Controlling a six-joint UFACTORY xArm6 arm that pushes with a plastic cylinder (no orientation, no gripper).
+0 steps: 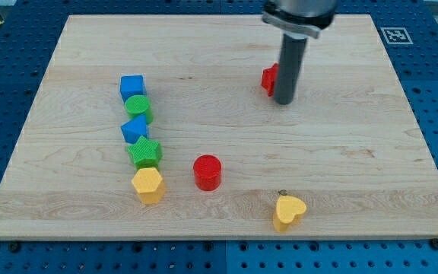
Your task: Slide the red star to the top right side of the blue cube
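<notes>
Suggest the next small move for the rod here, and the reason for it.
Probably a short push toward the view's left. My tip sits right against the red star, on its right side and partly hiding it, while the blue cube stands far off at the view's left, heading the column of blocks. Pushing from this side should carry the star toward the cube's upper right.

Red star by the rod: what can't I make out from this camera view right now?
- Red star: the rod covers most of it; only its left part shows, so its shape cannot be confirmed.
- My tip: it sits at the star's right side, but contact cannot be told.
- Arm: cut off by the view's top edge.
- Small dark speck above the yellow heart: too small to identify.
- Blue cube: in plain view.
</notes>
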